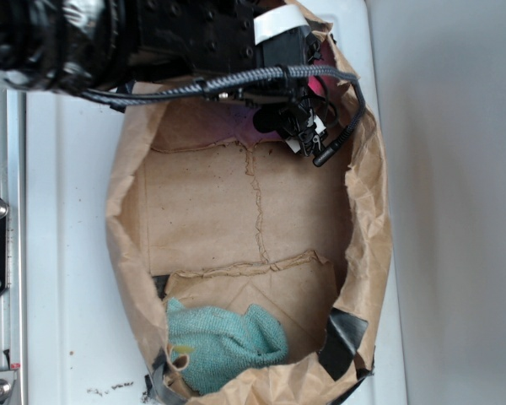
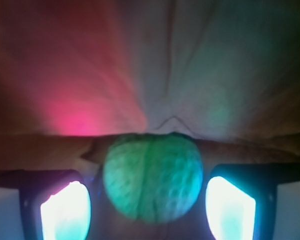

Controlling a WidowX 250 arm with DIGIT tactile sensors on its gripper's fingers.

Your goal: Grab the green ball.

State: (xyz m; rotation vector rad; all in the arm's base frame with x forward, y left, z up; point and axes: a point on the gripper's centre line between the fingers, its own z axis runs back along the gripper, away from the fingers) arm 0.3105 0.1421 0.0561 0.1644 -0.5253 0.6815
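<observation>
Now green ball (image 2: pixel 152 177) between the jaws, jaws apart, pads (image 2: pixel 66 212) beside it, paper bag (image 1: pixel 371 245) around.

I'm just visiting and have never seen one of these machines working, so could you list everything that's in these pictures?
paper bag: one, brown, lying open on the white surface.
teal cloth: one, crumpled at the bag's bottom end in the exterior view.
green ball: one, between the glowing fingers in the wrist view; hidden in the exterior view.
black tape: patches on the bag's rim near the cloth.
white surface: one, under the bag.
gripper: one, black, inside the bag's top end, jaws apart around the ball, gaps visible.
</observation>
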